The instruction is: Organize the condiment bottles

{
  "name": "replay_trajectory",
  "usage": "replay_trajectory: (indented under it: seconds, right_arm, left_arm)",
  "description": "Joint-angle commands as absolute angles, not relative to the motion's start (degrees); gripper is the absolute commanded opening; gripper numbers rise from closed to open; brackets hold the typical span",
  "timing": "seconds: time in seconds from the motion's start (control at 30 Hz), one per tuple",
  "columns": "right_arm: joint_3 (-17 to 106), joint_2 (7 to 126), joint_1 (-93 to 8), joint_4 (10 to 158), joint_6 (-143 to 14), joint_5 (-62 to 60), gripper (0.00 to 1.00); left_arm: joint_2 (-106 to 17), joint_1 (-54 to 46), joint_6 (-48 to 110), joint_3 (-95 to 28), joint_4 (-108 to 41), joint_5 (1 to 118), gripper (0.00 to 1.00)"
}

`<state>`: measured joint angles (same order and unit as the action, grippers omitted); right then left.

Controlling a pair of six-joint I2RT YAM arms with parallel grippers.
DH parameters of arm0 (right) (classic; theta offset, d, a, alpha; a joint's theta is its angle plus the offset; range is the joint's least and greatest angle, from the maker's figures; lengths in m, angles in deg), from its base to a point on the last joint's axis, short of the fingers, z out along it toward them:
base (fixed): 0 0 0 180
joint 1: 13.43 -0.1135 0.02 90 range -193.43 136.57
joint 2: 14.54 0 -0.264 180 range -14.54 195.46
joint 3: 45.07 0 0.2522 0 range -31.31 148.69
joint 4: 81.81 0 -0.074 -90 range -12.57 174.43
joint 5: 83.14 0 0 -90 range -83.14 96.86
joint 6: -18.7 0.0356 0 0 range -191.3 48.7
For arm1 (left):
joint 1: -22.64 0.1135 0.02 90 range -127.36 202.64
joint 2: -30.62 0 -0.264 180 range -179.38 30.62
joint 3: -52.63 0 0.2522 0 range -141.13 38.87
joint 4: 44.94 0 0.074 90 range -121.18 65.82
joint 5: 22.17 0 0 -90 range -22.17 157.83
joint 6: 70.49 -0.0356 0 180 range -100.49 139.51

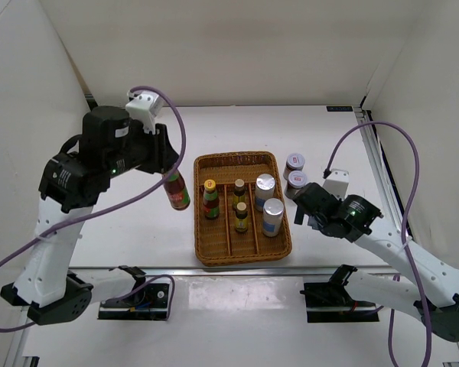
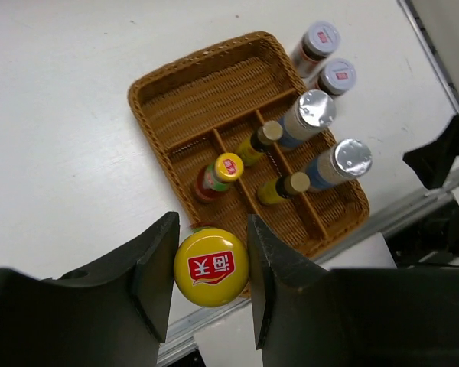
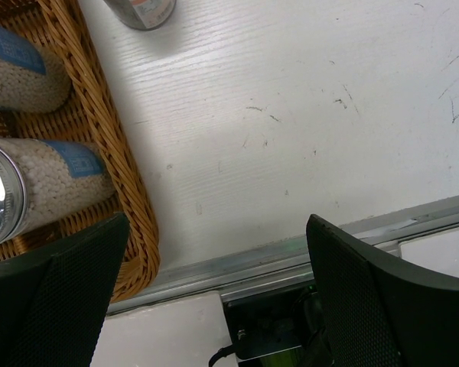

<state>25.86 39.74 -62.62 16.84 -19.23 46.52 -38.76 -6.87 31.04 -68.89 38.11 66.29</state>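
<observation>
Left pincer point(image 2: 211, 243): clamped on the yellow cap of a red plastic sauce bottle point(image 2: 211, 269), one finger on each side. The bottle hangs beneath the jaws, its long axis close to upright and cap uppermost, and it appears clear of the table.

Below and just to the right of this pincer lies the brown wicker divided tray point(image 1: 234, 157). The tray's nearest long compartment holds a matching red yellow-capped bottle point(image 1: 211, 199), with free room on its side towards the arm bases. The left arm is plainly the nearer to that compartment. In my judgement the placement turns on a short carry rightward, then a straight descent.

The left arm stands with its elbow raised high and its wrist turned downward.

Right pincer point(image 3: 218, 275): jaws wide apart and holding nothing, low beside the tray's far rim. Two short white-lidded jars point(image 1: 295, 172) stand outside the tray just beyond it.
</observation>
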Motion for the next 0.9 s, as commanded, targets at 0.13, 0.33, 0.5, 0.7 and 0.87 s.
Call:
replay_trajectory:
  seconds: [0.13, 0.33, 0.5, 0.7, 0.87]
  right_arm:
    - [26.35, 40.74, -62.56, 18.34, -18.48, 46.33, 1.00]
    - [26.88, 41.27, -62.56, 18.34, -19.01, 46.32, 1.00]
    - [26.88, 41.27, -62.56, 18.34, -19.01, 46.32, 1.00]
    - [26.88, 41.79, -62.56, 18.34, -19.01, 46.32, 1.00]
    - [26.88, 41.79, -62.56, 18.34, -19.01, 46.32, 1.00]
  left_arm:
    - [-31.79, -8.99, 36.45, -56.09, 30.44, 56.51, 0.11]
    - [-29.06, -9.52, 39.01, -48.41, 24.99, 54.66, 0.11]
    - [-28.53, -9.52, 39.54, -44.72, 22.61, 53.95, 0.11]
    - [-28.00, -9.52, 41.47, -39.63, 18.66, 54.47, 0.11]
    - [-28.00, -12.15, 42.71, -35.84, 14.18, 55.87, 0.11]
